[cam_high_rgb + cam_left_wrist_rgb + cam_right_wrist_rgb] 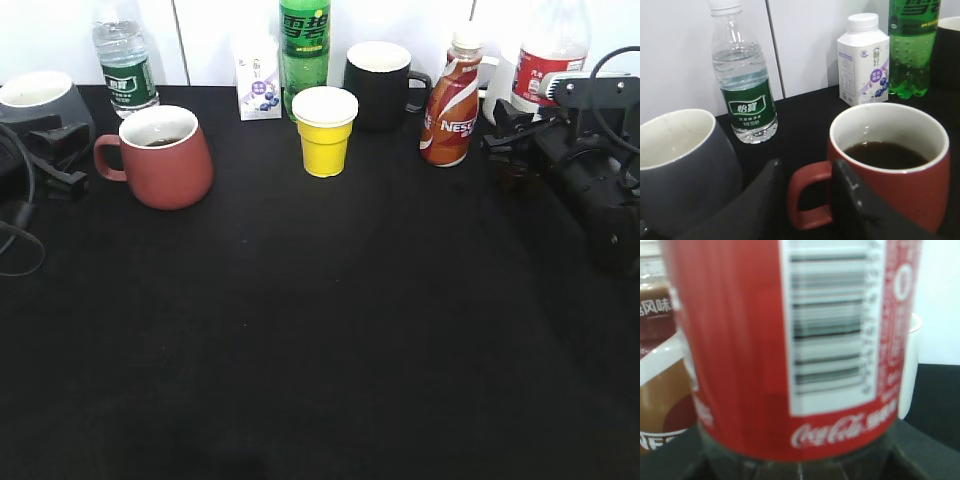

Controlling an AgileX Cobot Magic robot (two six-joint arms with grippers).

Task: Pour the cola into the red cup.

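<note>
Red cup (890,170) just ahead of the left fingers (845,200), upright on the black worktop (330,330), dark liquid inside, loop handle (807,197) turned toward the fingertips and sitting in the gap between them. Left fingers spread apart, closed on nothing, not visibly pinching the handle. Grey mug (682,172) close beside the left fingers; water bottle (745,85), milk carton (863,60) and green soda bottle (910,47) beyond the cup. Cola bottle (790,345) filling the right wrist view, red label and barcode up close, upright between the right fingers (800,467), apparently gripped at its dark lower part. Nescafe bottle (662,390) just to one side of the right fingers
</note>
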